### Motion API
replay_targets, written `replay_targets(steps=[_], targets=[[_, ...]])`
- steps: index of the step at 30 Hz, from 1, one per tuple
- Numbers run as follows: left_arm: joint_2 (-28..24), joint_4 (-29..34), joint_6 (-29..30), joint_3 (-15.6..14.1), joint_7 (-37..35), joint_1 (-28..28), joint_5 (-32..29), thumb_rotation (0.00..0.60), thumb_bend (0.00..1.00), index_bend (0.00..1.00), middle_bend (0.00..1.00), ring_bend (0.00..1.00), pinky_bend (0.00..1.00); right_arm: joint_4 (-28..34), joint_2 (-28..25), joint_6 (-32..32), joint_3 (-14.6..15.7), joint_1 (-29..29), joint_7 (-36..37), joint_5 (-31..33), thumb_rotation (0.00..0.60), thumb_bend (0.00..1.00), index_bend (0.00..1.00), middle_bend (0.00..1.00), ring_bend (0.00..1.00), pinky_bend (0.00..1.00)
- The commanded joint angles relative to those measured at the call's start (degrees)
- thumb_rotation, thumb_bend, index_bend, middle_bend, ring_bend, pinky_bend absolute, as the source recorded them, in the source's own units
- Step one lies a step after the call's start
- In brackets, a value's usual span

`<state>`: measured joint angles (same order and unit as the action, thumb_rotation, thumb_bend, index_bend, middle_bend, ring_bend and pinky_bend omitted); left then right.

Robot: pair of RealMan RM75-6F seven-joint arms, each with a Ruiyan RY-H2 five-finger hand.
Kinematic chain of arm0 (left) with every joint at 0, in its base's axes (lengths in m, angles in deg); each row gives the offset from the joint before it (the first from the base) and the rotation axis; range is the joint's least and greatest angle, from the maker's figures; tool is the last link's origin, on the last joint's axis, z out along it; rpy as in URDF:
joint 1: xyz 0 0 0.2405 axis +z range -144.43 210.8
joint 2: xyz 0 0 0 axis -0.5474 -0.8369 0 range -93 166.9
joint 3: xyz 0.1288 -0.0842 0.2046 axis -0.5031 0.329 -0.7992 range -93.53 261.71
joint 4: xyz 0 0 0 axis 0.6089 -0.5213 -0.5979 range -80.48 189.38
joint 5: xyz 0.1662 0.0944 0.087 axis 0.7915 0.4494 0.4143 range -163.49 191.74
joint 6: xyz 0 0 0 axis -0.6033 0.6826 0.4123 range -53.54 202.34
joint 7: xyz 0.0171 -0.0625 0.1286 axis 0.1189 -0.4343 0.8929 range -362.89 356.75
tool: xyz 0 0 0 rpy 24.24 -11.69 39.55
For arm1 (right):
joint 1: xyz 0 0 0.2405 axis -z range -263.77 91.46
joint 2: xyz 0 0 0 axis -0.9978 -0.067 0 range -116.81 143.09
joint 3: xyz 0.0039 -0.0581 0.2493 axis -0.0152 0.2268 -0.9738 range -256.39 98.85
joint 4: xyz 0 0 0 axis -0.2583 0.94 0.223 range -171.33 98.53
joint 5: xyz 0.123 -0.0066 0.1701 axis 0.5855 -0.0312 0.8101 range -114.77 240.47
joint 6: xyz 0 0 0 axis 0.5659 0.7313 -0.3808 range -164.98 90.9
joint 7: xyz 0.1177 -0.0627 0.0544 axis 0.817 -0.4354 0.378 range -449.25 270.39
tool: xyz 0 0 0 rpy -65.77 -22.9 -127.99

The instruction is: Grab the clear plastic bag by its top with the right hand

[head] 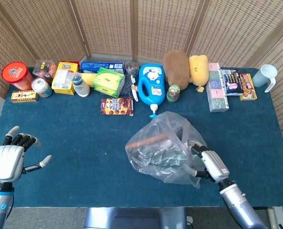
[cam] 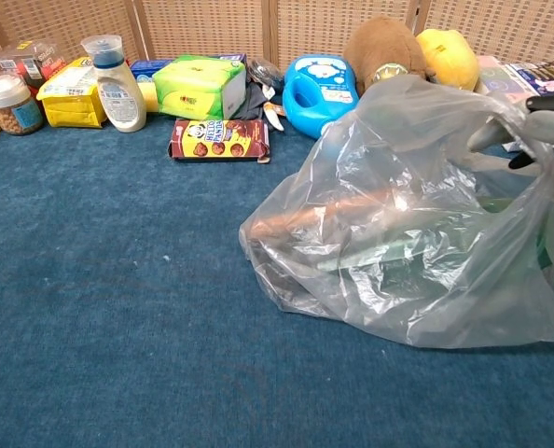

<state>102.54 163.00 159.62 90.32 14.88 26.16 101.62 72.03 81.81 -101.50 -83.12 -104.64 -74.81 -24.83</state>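
Observation:
The clear plastic bag [head: 163,148] lies crumpled at the middle of the blue table, with dark items and a brownish stick inside. In the chest view the clear plastic bag [cam: 408,233] fills the right half. My right hand [head: 209,164] is against the bag's right side, fingers apart and touching the plastic, with nothing pinched that I can see. In the chest view its fingertips [cam: 538,126] show at the bag's upper right edge, partly behind the film. My left hand [head: 10,160] hovers open at the near left, far from the bag.
A row of goods lines the table's far edge: red can [head: 16,75], yellow box [head: 64,76], green tissue box [head: 108,81], cookie box [head: 116,106], blue detergent bottle [head: 151,88], brown plush [head: 176,63], white cup [head: 265,75]. Wicker screens stand behind.

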Motion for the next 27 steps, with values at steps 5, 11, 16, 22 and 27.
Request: replay_targets(steps=[5, 11, 16, 22, 27], targets=[[0.1, -0.7, 0.0, 0.1, -0.8, -0.4, -0.4, 0.022, 0.17, 0.47, 0.43, 0.31, 0.10, 2.8, 0.2, 3.1, 0.4, -2.1, 3.0, 1.3, 0.127, 0.35, 0.28, 0.23, 0.14, 0.19], [0.3, -1.6, 0.1, 0.1, -2.0, -0.6, -1.0, 0.019, 0.17, 0.47, 0.43, 0.31, 0.10, 6.1, -0.4, 6.6, -0.7, -4.6, 8.9, 3.9, 0.125, 0.34, 0.29, 0.28, 0.19, 0.21], [0.5, -2.4, 0.2, 0.1, -2.8, -0.6, -1.6, 0.021, 0.17, 0.47, 0.43, 0.31, 0.10, 9.1, -1.3, 10.1, -1.9, -6.7, 17.3, 5.4, 0.127, 0.34, 0.31, 0.33, 0.25, 0.24], [0.7, -3.3, 0.2, 0.0, -3.8, -0.6, -1.9, 0.021, 0.17, 0.47, 0.43, 0.31, 0.10, 10.9, -2.3, 13.4, -3.8, -8.8, 27.1, 7.3, 0.124, 0.33, 0.34, 0.35, 0.29, 0.30], [0.9, -3.9, 0.1, -0.1, -4.4, -0.7, -2.4, 0.017, 0.17, 0.47, 0.43, 0.31, 0.10, 13.0, -3.3, 16.2, -6.0, -9.9, 41.5, 8.3, 0.126, 0.33, 0.35, 0.39, 0.34, 0.34]])
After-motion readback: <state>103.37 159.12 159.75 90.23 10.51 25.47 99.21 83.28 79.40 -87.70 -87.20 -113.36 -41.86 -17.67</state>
